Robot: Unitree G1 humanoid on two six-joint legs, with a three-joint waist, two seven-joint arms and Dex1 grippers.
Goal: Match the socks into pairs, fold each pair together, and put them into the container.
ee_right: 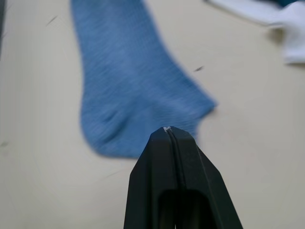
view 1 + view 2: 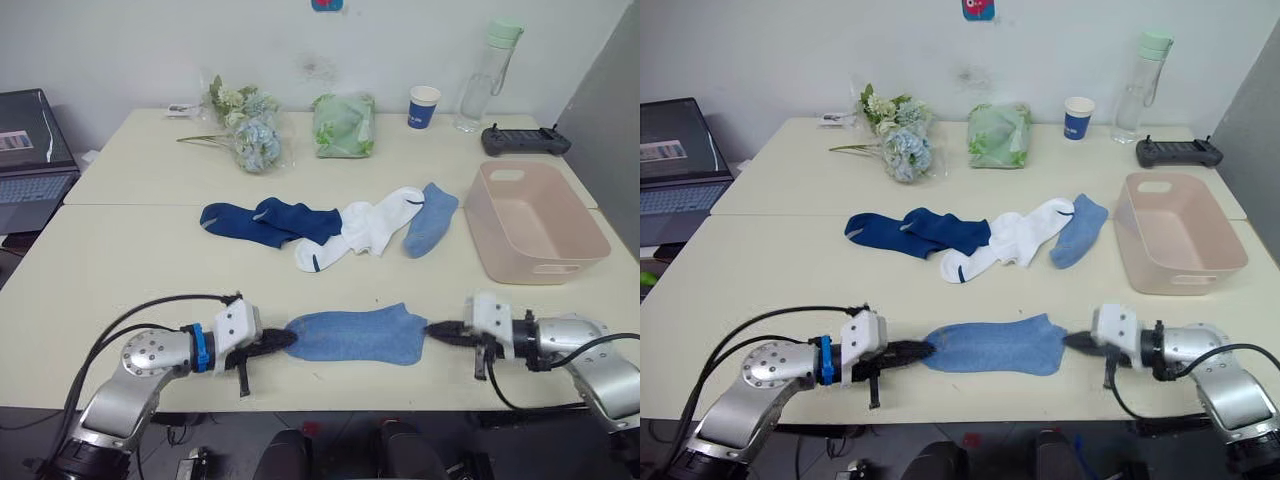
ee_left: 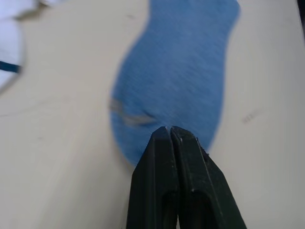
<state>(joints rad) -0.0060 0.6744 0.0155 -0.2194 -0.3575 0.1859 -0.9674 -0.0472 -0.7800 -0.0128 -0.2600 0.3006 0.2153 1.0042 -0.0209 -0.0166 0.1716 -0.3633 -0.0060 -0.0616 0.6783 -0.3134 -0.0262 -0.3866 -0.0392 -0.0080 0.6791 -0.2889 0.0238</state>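
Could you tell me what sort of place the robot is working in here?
Probably an office or lab workspace rather than a home: pale work tables pushed together against a plain white wall, an open laptop at the side, and a black handheld controller near a paper cup and water bottle.

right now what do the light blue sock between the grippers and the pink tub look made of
Light blue sock: soft knit fabric, matte; fine ribbed weave shows in both wrist views, and it lies limp and flat on the table. Pink tub: probably moulded plastic, smooth with a slight sheen, rigid thin walls, rounded corners and cut-out handle slots.
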